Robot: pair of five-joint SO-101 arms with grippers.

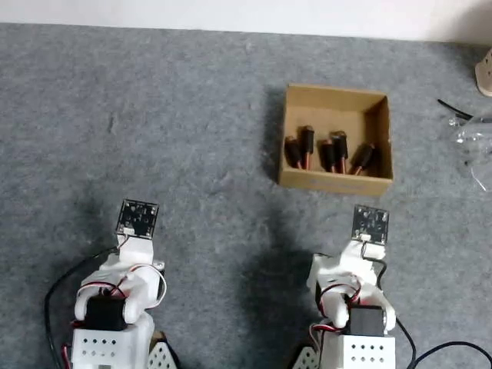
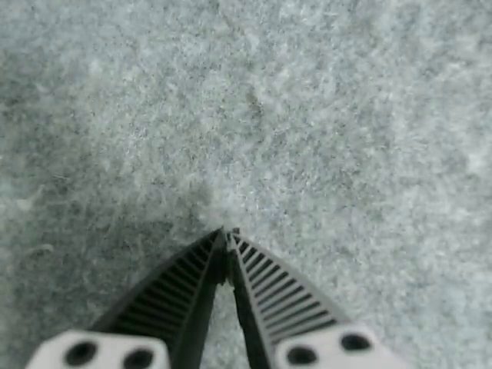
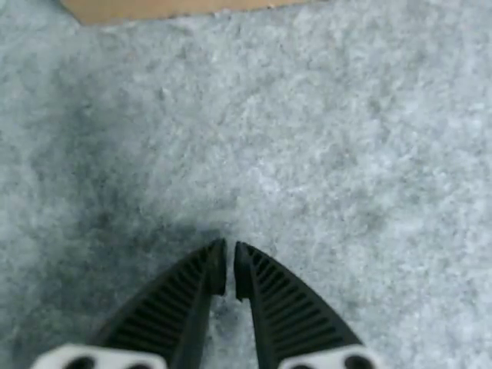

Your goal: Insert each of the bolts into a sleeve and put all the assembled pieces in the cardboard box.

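Observation:
The cardboard box [image 1: 380, 123] stands on the grey carpet at the centre right, and several assembled pieces [image 1: 330, 151], black sleeves with copper bolts, lie inside it. Both arms are folded back at the near edge, the left arm [image 1: 123, 296] at lower left and the right arm [image 1: 354, 300] at lower right, just in front of the box. My left gripper [image 2: 228, 233] is shut and empty over bare carpet. My right gripper [image 3: 229, 257] is shut and empty too, with an edge of the cardboard box [image 3: 169, 8] farther ahead.
Clear plastic packaging and black wires [image 1: 470, 131] lie at the far right edge. A white object [image 1: 484, 73] sits at the upper right corner. Cables [image 1: 54, 300] trail from the arm bases. Grey carpet [image 1: 154, 138] covers the open left half.

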